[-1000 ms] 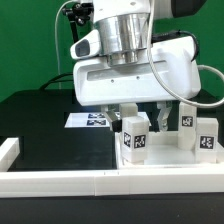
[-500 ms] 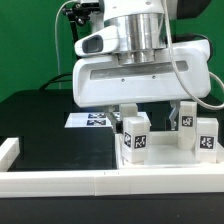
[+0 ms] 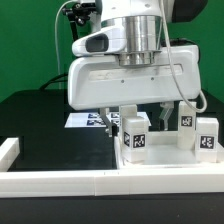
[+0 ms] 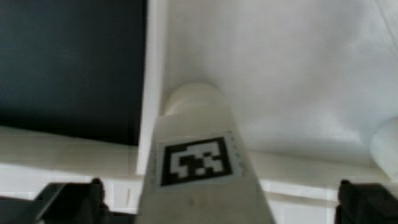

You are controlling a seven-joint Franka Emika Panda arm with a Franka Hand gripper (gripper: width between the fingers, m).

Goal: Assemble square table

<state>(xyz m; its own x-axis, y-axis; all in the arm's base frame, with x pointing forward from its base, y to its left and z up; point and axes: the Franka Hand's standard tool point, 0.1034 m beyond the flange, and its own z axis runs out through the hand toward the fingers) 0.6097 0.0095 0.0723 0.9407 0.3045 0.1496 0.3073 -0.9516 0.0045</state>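
While the arm hangs low over the panel [image 3: 165, 165], the wrist view shows a tagged leg [image 4: 201, 150] standing between the two dark fingertips [image 4: 71, 198], with clear gaps either side: jaws [image 4: 222, 200] apart, gripping nothing.

Location: the panel lies flat on the black counter [image 3: 45, 120] toward the exterior view's right, tucked against the white rail [image 3: 60, 180]. Legs stand on or beside it; the nearest tagged leg [image 3: 135, 138] sits just under the robot's hand, two more [image 3: 207, 135] toward the exterior view's right. The marker board [image 3: 88, 120] lies behind, on the counter.

Handling, as judgement: legs look like rigid moulded plastic, light, smooth, likely a bit slippery. No fragility concern. Best grip is across the two flat side faces near the upper half, centred so it doesn't pivot in the jaws. The panel is stiff but too broad for a jaw grip except at its rim.

Orientation: the leg's long axis is vertical, standing upright, tag face toward the exterior camera. From the wrist it tapers away toward the panel surface. The panel's rimmed side appears to face up.
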